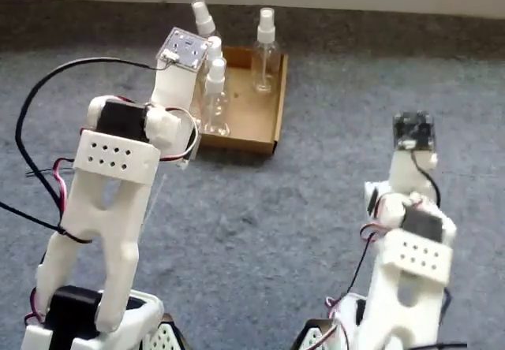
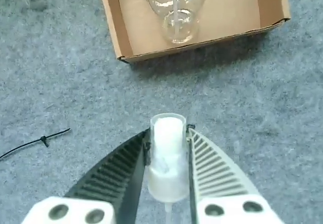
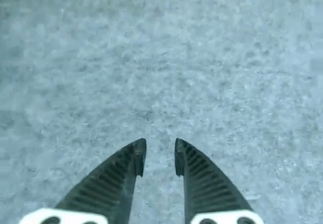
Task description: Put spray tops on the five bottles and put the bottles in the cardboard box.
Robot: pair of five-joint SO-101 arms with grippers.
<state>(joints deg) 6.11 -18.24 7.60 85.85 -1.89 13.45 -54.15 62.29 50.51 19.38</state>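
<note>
My left gripper point(image 2: 168, 132) is shut on a white spray top point(image 2: 168, 158), held above the grey carpet just short of the cardboard box point(image 2: 116, 27). A thin tube shows at the top's near end; no bottle hangs from it. In the box four clear bottles point(image 2: 176, 2) stand. In the high view the box point(image 1: 278, 106) lies at the back centre with capped bottles point(image 1: 215, 90) along its left side and one bottle point(image 1: 266, 50) at the back right. My right gripper point(image 3: 160, 156) hangs over bare carpet, open by a narrow gap, holding nothing.
A black cable tie point(image 2: 43, 141) lies on the carpet to one side of the left gripper. A black cable point(image 1: 31, 106) loops beside the left arm point(image 1: 118, 161). The right arm point(image 1: 410, 208) stands at the right, away from the box.
</note>
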